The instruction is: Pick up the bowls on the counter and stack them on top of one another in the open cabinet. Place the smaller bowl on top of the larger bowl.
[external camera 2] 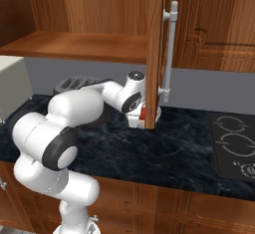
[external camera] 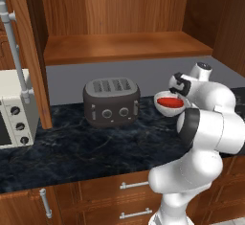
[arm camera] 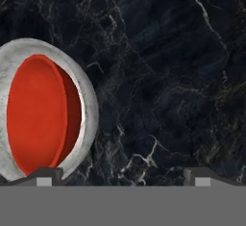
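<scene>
The shallow red bowl lies nested inside the wider white-grey speckled bowl, at the left of the hand view, over the dark marble counter. In the left base view the red bowl and the pale bowl around it are just below the hand, right of the toaster. My gripper is open, its left fingertip by the pale bowl's rim and bare counter between the fingers. Whether the bowls rest on the counter or are lifted I cannot tell. The open cabinet's shelf is above.
A dark toaster stands on the counter left of the bowls, and a white microwave is at far left. The open cabinet door with its silver handle hangs right beside the hand. A cooktop lies at right.
</scene>
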### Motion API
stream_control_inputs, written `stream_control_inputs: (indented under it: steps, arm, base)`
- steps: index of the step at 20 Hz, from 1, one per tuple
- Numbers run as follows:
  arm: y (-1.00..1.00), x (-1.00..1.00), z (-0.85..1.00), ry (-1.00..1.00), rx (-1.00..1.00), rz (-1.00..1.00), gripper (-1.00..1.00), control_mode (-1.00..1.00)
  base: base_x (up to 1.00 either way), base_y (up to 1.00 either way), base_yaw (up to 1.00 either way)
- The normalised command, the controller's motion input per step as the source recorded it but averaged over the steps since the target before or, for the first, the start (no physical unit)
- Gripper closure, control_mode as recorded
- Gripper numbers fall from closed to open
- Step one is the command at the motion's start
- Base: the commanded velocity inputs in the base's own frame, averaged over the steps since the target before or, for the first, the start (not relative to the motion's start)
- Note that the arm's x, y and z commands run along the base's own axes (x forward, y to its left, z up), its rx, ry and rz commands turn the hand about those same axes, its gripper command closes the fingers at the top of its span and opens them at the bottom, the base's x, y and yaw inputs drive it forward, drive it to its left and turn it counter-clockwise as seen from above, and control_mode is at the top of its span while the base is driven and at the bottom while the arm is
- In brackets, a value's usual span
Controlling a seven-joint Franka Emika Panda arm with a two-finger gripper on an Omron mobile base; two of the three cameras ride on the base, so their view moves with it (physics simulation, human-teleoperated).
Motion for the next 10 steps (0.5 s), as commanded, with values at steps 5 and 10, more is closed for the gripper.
stream_control_inputs:
  steps: [5,10]
  arm:
    - [0.14,0.05,-0.07,0.00,0.00,0.00,-1.00,-1.00]
    - [0.00,0.17,-0.06,-0.04,0.00,0.00,-1.00,-1.00]
  base:
    - [0.00,0.00,0.00]
    - [0.00,0.00,0.00]
